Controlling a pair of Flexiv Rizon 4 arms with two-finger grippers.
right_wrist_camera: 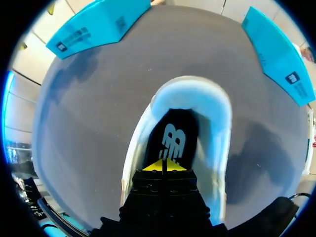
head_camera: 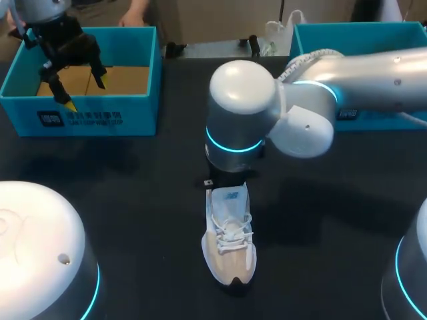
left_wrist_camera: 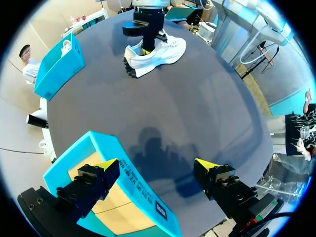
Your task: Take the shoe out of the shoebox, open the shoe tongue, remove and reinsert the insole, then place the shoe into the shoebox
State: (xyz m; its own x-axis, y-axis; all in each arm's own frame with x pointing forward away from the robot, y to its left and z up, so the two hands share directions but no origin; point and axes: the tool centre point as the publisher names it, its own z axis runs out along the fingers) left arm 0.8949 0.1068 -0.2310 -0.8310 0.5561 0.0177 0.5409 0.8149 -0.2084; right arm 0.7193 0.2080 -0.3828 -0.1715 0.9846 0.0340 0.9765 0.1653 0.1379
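Note:
A white and beige shoe lies on the black table at the middle, toe toward the front edge. My right arm reaches in over its heel, and its wrist hides the gripper in the head view. In the right wrist view my right gripper is shut, tips together inside the shoe's opening, just over the dark insole. My left gripper hangs open over the blue shoebox at the back left. The left wrist view shows the left gripper empty above the box's front wall, with the shoe far ahead.
A second blue box stands at the back right, behind my right arm. Bare black tabletop lies between the shoebox and the shoe. The arms' rounded bases fill the front corners.

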